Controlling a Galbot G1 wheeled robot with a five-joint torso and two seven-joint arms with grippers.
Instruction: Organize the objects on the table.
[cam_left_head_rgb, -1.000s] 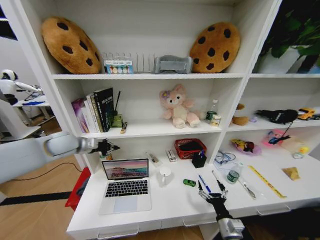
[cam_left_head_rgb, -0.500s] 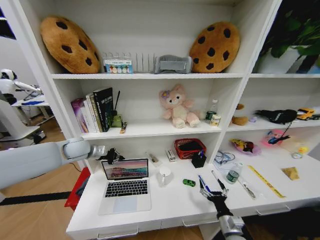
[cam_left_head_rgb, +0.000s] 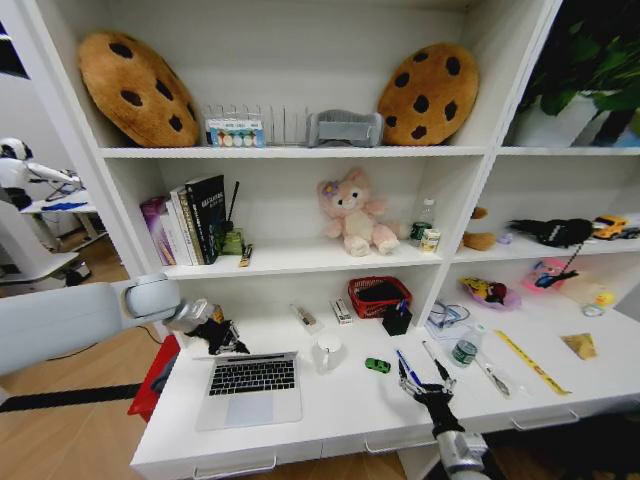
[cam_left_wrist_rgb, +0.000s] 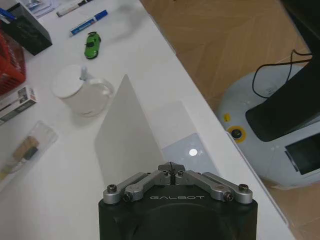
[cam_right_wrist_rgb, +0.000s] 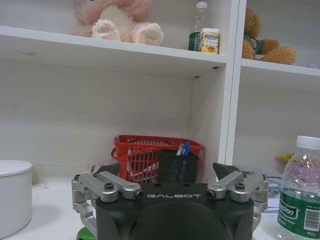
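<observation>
1. Since a second ago we see the laptop (cam_left_head_rgb: 250, 386) lid folded about halfway down; it sits left on the worktop (cam_left_head_rgb: 340, 415).
2. Our left pincer (cam_left_head_rgb: 222, 338), pressed together, is moving just behind the lid.
3. Our right pincer (cam_left_head_rgb: 424, 384) hovers spread beside the pens (cam_left_head_rgb: 408, 366), near the green toy car (cam_left_head_rgb: 378, 365).

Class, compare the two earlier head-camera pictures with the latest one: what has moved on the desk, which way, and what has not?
The left gripper has come down behind the laptop, pushing its lid forward and down until it is about half shut; the screen no longer shows. The right gripper still hovers open over the desk's front edge. The mug, green toy car and pens have not moved.
</observation>
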